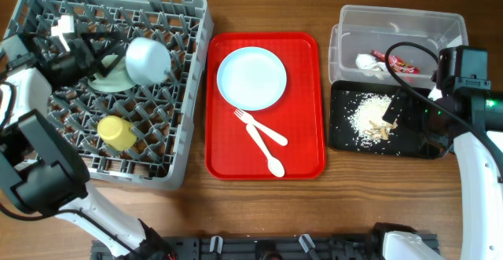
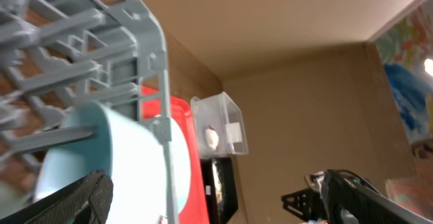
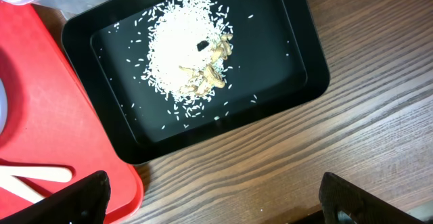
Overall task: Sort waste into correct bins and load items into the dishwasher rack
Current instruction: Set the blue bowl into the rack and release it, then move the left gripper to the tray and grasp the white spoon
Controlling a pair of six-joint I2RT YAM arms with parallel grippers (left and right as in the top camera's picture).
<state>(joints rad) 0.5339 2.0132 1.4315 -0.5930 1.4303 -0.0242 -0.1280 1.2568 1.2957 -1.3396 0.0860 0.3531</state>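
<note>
Since the red wrapper [image 1: 401,62] and white tissue [image 1: 368,61] lie together in the clear tub [image 1: 440,26], and the food scraps [image 3: 189,55] sit heaped in the black tray [image 3: 298,82], waste sorting reads as done. The right gripper [image 3: 213,198] is spread wide and holds nothing. It hangs over the black tray, plausibly kept on this side because both bins are here. The dishwasher rack [image 1: 196,24] holds the bowl [image 1: 148,60] upside down so it would drain, the saucer [image 1: 110,79] just beside it and partly under the arm, and the cup [image 1: 116,132] nearer the front. The left gripper [image 2: 216,187] is also spread wide and empty, low over the far-left part of the rack with the bowl close in front of its camera. Not yet loaded: plate [image 1: 251,78], fork [image 1: 259,125] and spoon [image 1: 267,154], all on the red tray [image 1: 306,166] between rack and bins. Judgement: the plate is the next bulky item. It lies flat, so only its rim offers a pinch and a slip is the risk. The cutlery is thin, and the two pieces touch near their upper ends, so picking one may drag the other.
</note>
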